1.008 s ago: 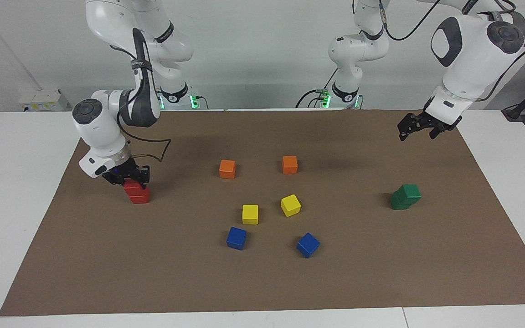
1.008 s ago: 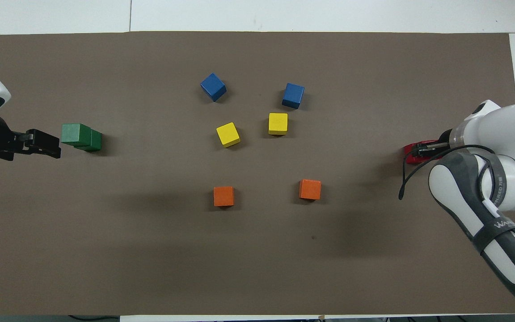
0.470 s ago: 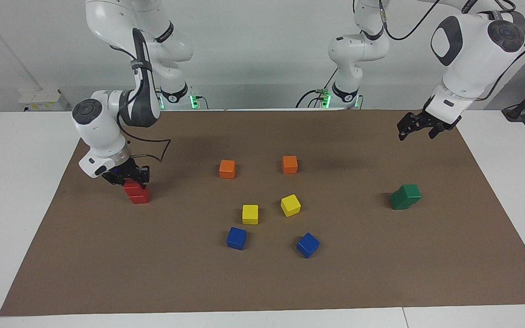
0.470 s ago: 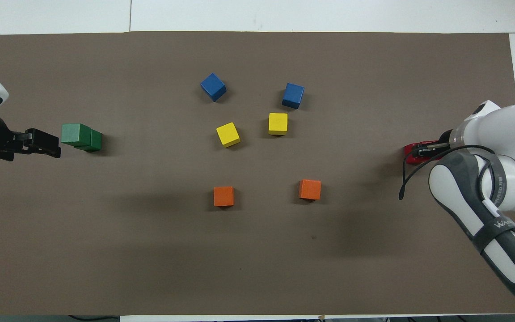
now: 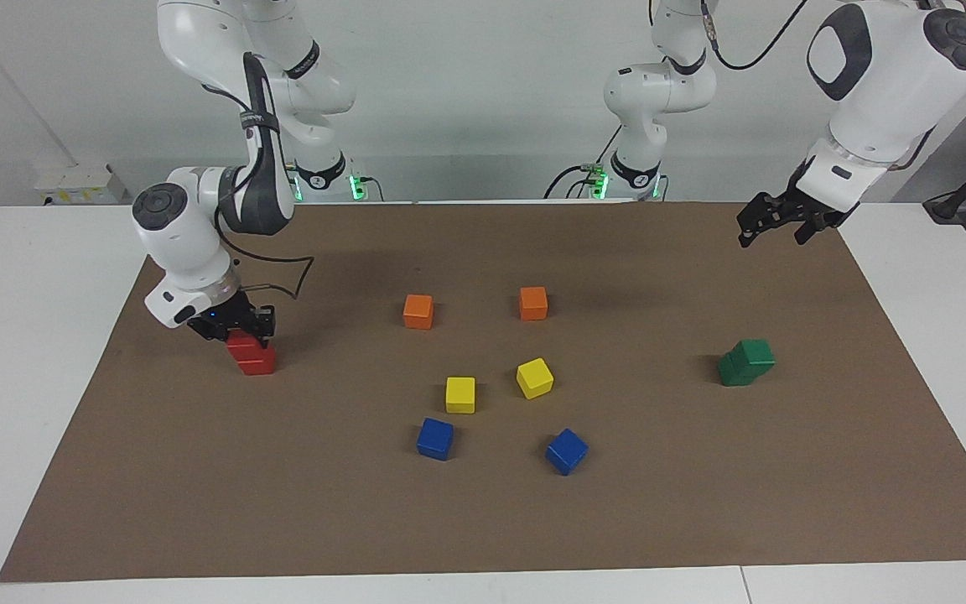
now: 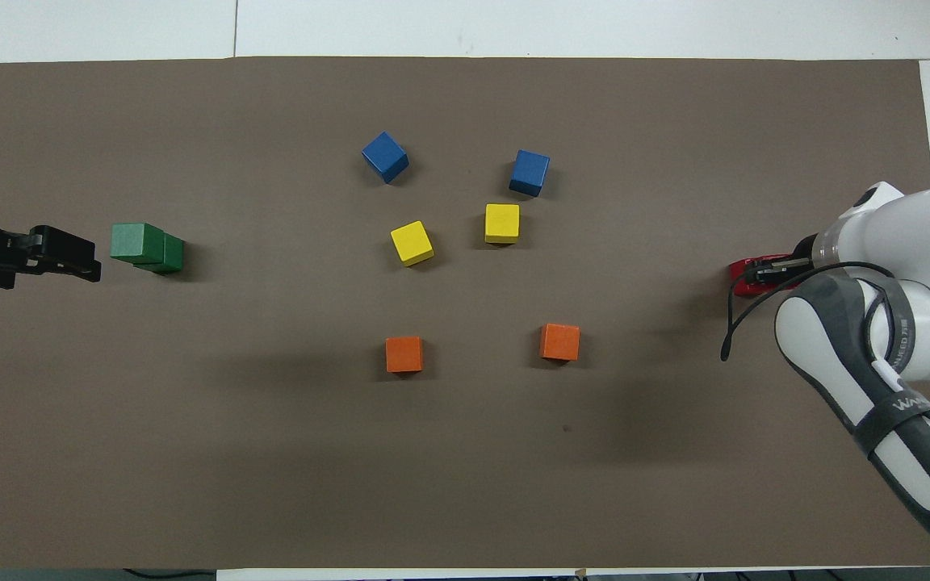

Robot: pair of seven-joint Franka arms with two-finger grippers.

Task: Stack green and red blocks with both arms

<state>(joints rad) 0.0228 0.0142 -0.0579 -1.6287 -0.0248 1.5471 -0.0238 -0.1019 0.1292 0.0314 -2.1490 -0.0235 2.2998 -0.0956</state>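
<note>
From across the table (image 5: 47,277), the right hand (image 5: 236,329) is down on the red stack (image 5: 251,356) toward the right arm's end, its fingers closed on the upper red block (image 5: 241,343), which sits on the lower red block (image 5: 257,364). The top one looks nearly square over the bottom one. The left hand (image 5: 772,226) hangs open and empty in the air over the brown mat (image 5: 483,520), well clear of the green stack (image 5: 745,362). That green pair is done, though its top block sits skewed on the lower one.

From above, the right hand (image 6: 765,270) hides most of the red stack (image 6: 743,278); only a red sliver shows past the fingers. The left hand (image 6: 69,258) appears just beside the green stack (image 6: 146,247), but it is raised, not touching. The orange blocks (image 6: 404,354), yellow blocks (image 6: 412,243) and blue blocks (image 6: 385,156) lie untouched in the middle.

I'd say the step in hand is letting go of the red block. To do it well, the fingers should part evenly while the block rests fully on its mate, then the hand should lift straight up, with no sideways drag that might nudge the top block off. The left arm need only wait.
</note>
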